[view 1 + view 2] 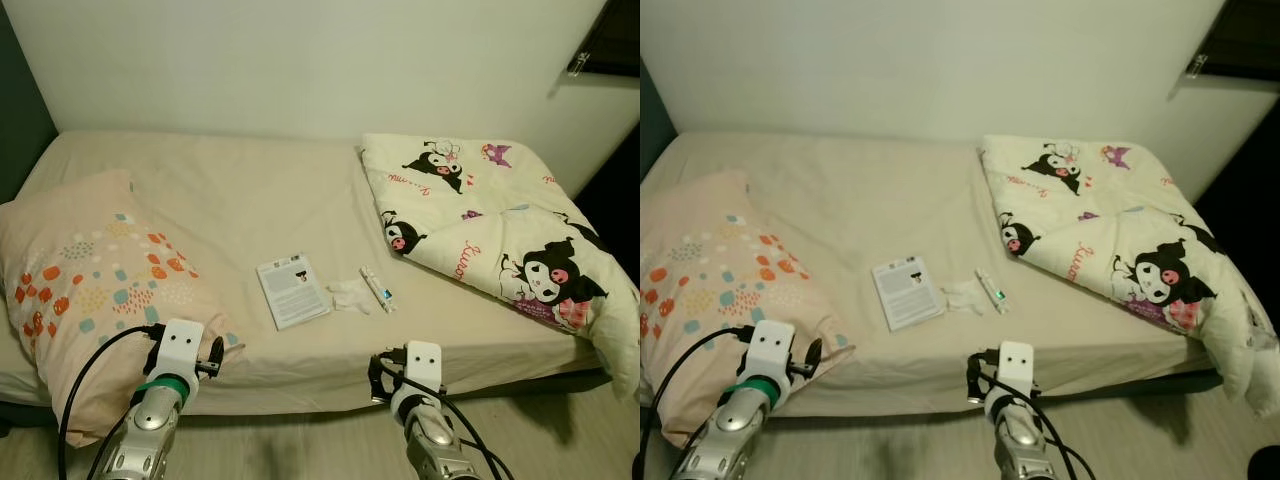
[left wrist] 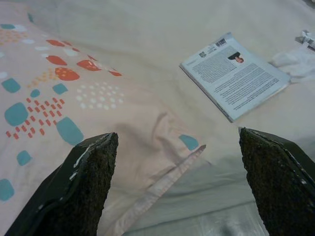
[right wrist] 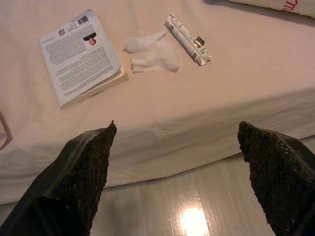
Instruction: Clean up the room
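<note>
You see both jaws spread wide, empty: left gripper (image 2: 177,189) over pillow (image 1: 85,275) corner, right gripper (image 3: 174,182) at bed (image 1: 240,190) edge facing booklet (image 3: 78,56), tissue (image 3: 150,51), tube (image 3: 188,39).

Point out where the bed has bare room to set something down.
Free: the beige sheet between the spotted peach pillow and the cartoon-print cream blanket. Crowded: near the front edge, where the white booklet, crumpled white tissue and small printed tube lie.
</note>
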